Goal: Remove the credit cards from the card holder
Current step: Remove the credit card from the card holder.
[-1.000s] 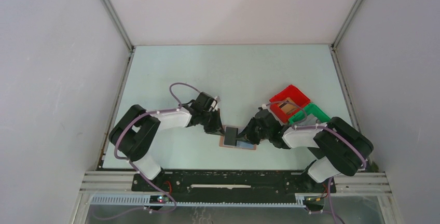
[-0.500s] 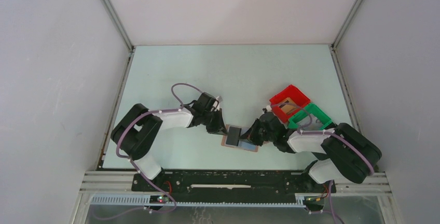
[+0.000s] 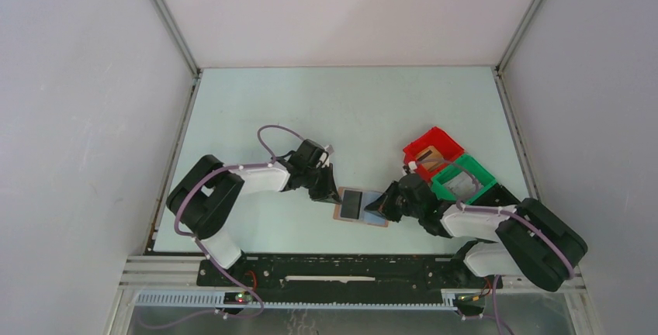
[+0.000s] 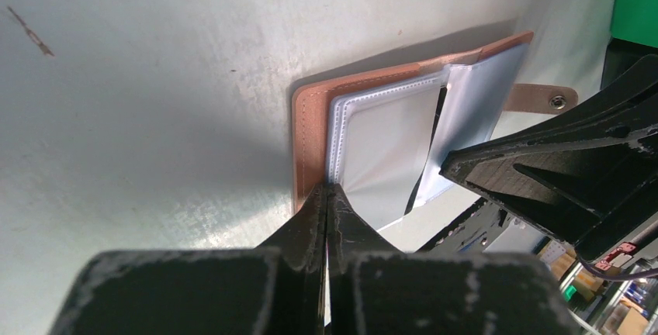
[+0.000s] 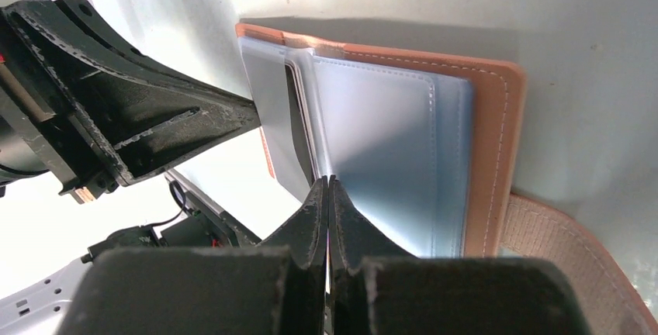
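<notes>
Pale green table (image 3: 326,110) sits between white walls. Two black and white arms reach in from the near edge, the left arm (image 3: 248,176) and the right arm (image 3: 481,215). A red bin (image 3: 432,143) and a green bin (image 3: 465,176) stand side by side near the right arm. The card holder (image 3: 349,205) lies open and flat between the arms. The left gripper (image 3: 332,194) is pressed together, its tip at the holder's left edge. The right gripper (image 3: 375,205) is pressed together too, its tip at a blue-grey panel.
</notes>
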